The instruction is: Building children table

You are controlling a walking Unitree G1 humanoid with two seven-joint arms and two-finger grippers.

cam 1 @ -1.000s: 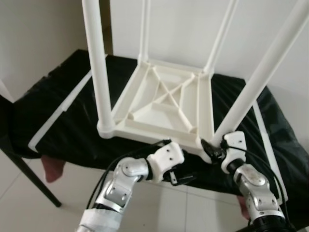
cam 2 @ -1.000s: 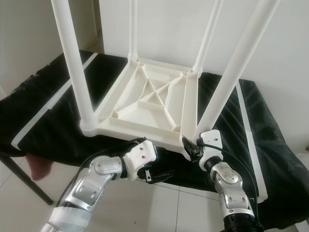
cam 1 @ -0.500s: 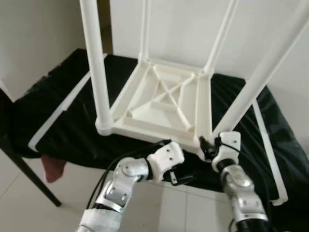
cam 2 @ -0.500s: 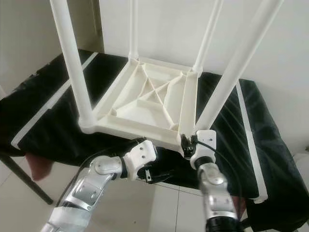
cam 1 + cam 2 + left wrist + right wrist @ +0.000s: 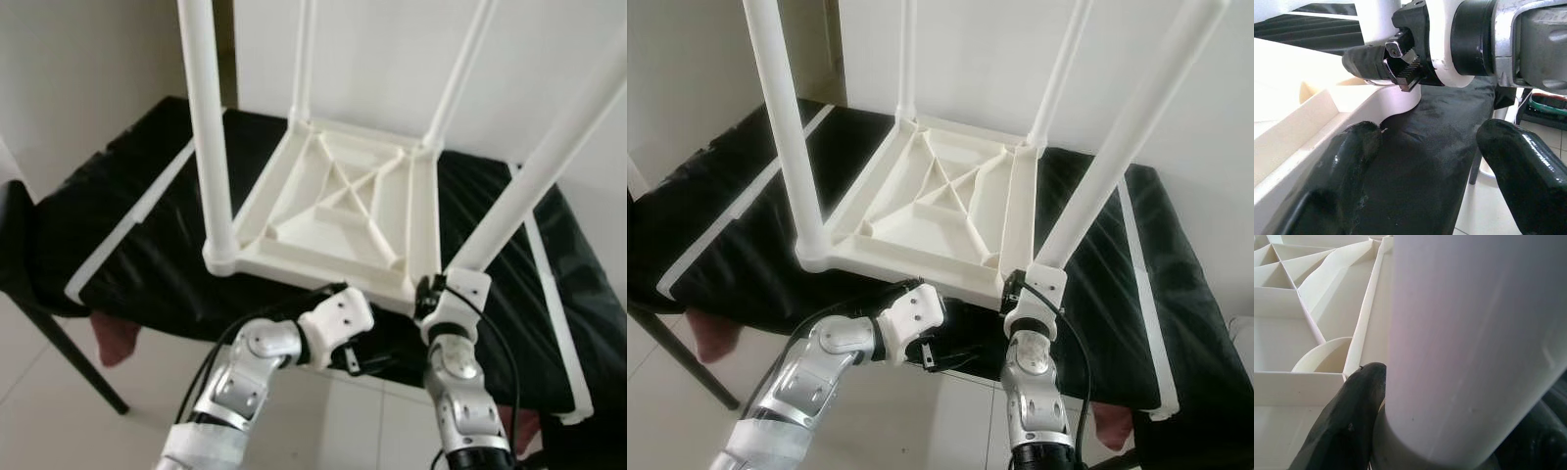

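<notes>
The right gripper [image 5: 1016, 287] was clamped on the base of the near right leg [image 5: 1122, 147] of the white plastic children's table [image 5: 940, 211]; one black finger [image 5: 1347, 431] pressed against the round white tube just above its socket at the corner of the frame. The left gripper [image 5: 1425, 147] hung just below the near edge of that frame, its two black fingers apart with nothing between them, one finger [image 5: 1347, 161] lying close under the white rim. From the left wrist, the right gripper's toothed pads could be seen at the corner socket.

The table lay upside down on a counter covered in black sheeting [image 5: 127, 225], its ribbed underside facing up and its four white tube legs rising out of the corners. The near left leg [image 5: 211, 127] stood upright in its socket. White strips [image 5: 132, 220] ran along the black cover at either side. Pale tiled floor [image 5: 118, 431] showed below the counter edge.
</notes>
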